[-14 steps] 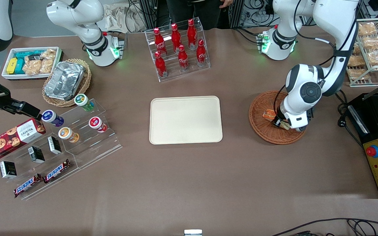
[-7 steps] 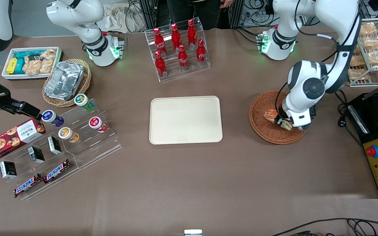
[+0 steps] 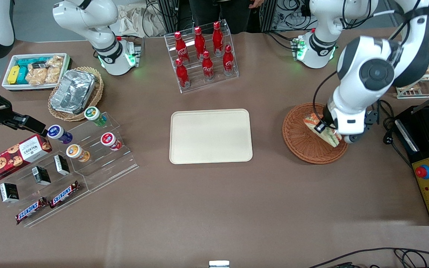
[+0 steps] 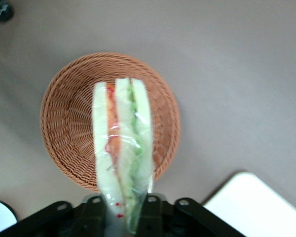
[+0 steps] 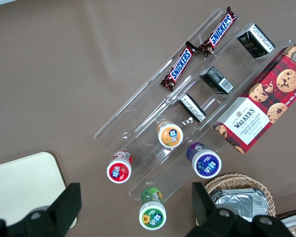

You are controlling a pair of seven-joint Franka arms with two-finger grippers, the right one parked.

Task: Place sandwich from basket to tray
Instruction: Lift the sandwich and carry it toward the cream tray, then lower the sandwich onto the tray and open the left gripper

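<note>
The tool point(image 4: 122, 207) grips the sandwich point(image 4: 122, 148) by its narrow end, holding it above the basket point(image 4: 64, 128), clear of the weave. In the front view its long axis runs diagonally, wide end toward the tray point(image 3: 210, 136). The wrist view alone shows the layers edge-on: orange-red beside green between pale bread.

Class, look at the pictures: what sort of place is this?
Probably a robotics lab staged as a snack shop: cola bottles on a clear rack, Snickers bars, and the gripper lifting a sandwich.
</note>
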